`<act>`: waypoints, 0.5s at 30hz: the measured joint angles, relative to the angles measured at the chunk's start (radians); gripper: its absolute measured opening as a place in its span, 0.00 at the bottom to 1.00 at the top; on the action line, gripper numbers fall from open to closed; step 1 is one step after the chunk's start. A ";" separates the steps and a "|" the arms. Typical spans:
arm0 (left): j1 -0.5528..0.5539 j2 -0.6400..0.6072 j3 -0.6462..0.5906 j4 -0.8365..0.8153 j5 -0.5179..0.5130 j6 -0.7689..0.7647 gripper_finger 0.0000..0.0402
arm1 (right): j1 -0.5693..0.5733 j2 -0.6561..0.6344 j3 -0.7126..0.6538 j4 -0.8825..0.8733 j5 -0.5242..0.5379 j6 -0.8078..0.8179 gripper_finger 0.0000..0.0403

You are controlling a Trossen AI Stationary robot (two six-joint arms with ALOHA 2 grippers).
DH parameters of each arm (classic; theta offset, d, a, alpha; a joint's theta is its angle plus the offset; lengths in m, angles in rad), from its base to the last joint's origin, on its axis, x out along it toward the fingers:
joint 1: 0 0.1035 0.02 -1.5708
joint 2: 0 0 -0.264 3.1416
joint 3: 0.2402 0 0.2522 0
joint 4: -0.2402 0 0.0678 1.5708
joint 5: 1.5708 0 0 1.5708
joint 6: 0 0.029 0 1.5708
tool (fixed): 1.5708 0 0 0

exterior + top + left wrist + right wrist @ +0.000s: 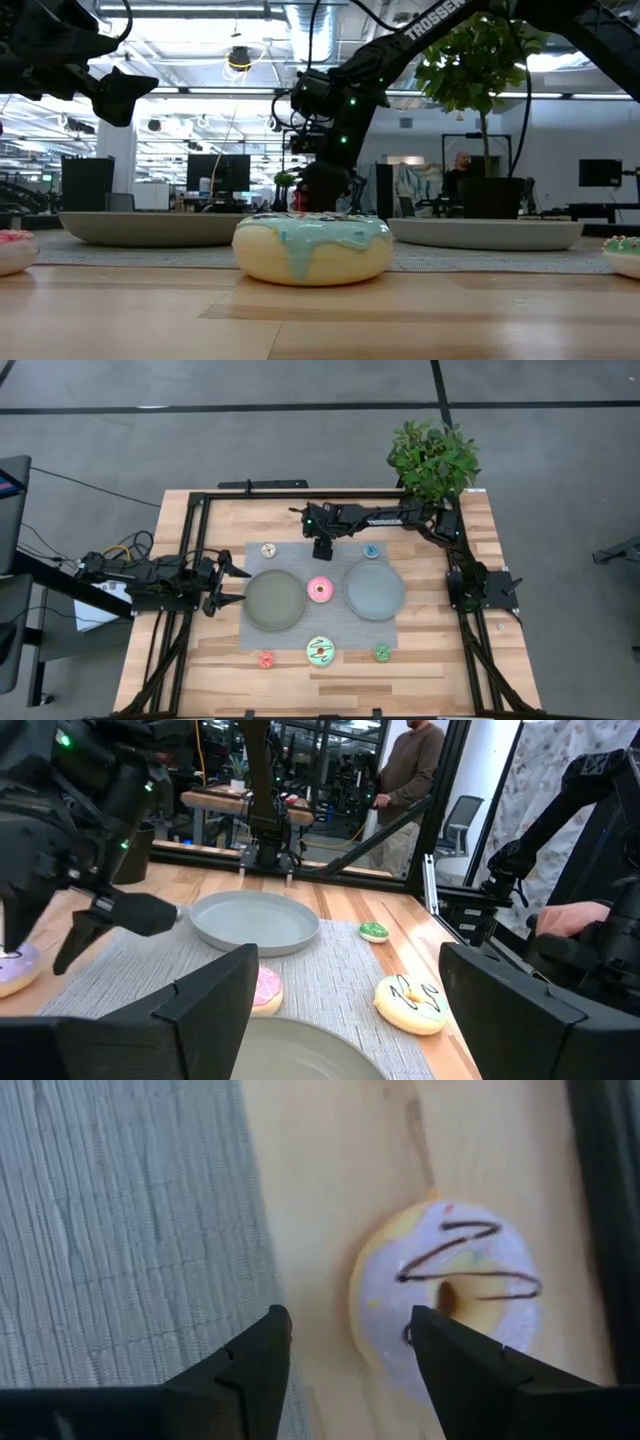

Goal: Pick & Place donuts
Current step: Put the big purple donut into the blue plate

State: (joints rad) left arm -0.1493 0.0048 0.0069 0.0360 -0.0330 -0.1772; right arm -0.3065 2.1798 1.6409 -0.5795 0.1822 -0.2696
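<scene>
A white-lilac donut [450, 1295] with brown drizzle lies flat on the wood just past the far edge of the grey mat [120, 1230]. My right gripper [350, 1320] hovers over it, slanting down and open. One finger stands over the ring by its hole, the other over bare wood. In the high view my right gripper [321, 550] hides this donut. The pink donut [320, 589] lies between two grey plates [275, 600] [375, 591]. The mint donut [320, 651], red donut [266, 658] and green donut [381, 652] lie near the front. My left gripper [235, 585] waits open at the mat's left edge. My right gripper straddles the near side of the white-lilac donut's ring [385, 1315], coming from above at a slant. One finger [460, 1370] covers part of the ring. Whether either finger touches the donut, I cannot tell. The donut lies flat on the wood.
A tan donut [269, 550] and a blue donut [371, 550] lie at the mat's far corners. A potted plant [432, 458] stands at the far right corner. A black frame [200, 500] runs around the table. A person [405, 765] stands in the room beyond.
</scene>
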 joint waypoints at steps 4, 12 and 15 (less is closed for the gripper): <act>0.000 0.000 0.000 0.000 0.000 0.000 0.76 | -0.007 -0.001 0.044 -0.038 0.026 0.026 0.52; 0.000 0.000 0.000 -0.001 0.006 0.000 0.76 | -0.051 0.000 0.083 -0.056 0.003 0.078 0.59; 0.000 0.000 0.000 -0.001 0.006 0.000 0.76 | -0.048 -0.001 0.084 -0.075 -0.011 0.078 0.60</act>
State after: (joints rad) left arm -0.1490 0.0048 0.0068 0.0353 -0.0269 -0.1776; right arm -0.3550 2.1792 1.7248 -0.6545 0.1710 -0.1913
